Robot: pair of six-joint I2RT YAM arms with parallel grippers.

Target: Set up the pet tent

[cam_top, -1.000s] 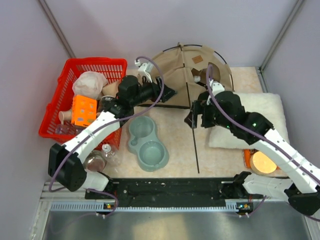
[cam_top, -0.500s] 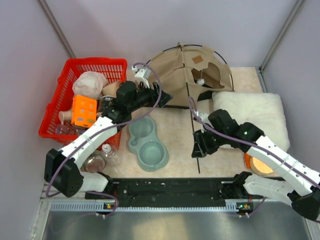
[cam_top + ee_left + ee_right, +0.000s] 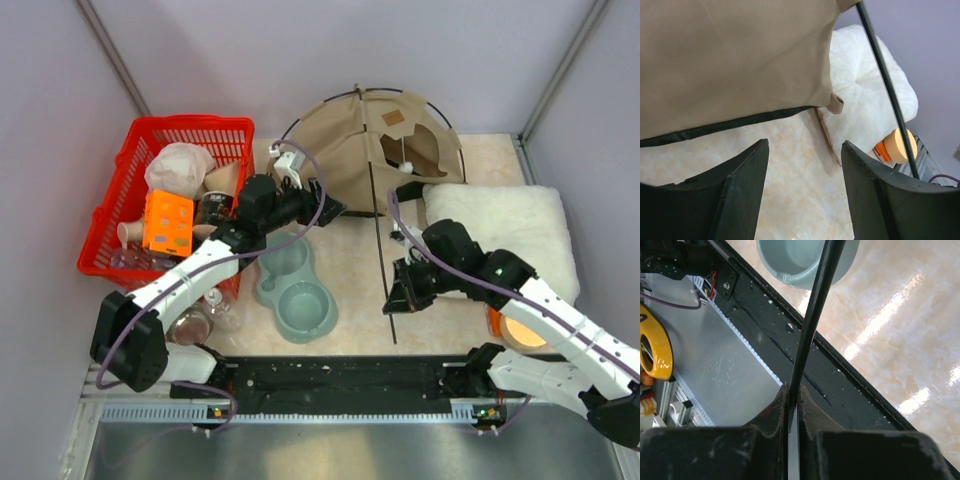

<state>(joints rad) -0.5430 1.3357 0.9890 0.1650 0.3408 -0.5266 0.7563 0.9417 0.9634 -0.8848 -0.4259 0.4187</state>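
Observation:
The tan pet tent (image 3: 365,140) stands half raised at the back of the table, its cat-head doorway facing right. One thin dark pole (image 3: 381,250) runs from the tent toward the near edge. My right gripper (image 3: 396,297) is shut on this pole near its lower end. In the right wrist view the pole (image 3: 815,315) rises from between the shut fingers of the right gripper (image 3: 792,400). My left gripper (image 3: 326,208) is open at the tent's lower left edge, holding nothing. In the left wrist view the left gripper (image 3: 805,150) hangs over bare table, just below the tent fabric (image 3: 740,55).
A red basket (image 3: 112,212) of odds and ends stands at the left. A grey double bowl (image 3: 292,285) sits at centre front. A fluffy white cushion (image 3: 510,230) lies at the right, with an orange-lidded jar (image 3: 522,325) in front of it. Bottles lie near the left arm's base.
My right gripper came away from the tent, moved down the pole toward the near edge and shut on it. The left gripper shifted slightly along the tent's edge and stayed open.

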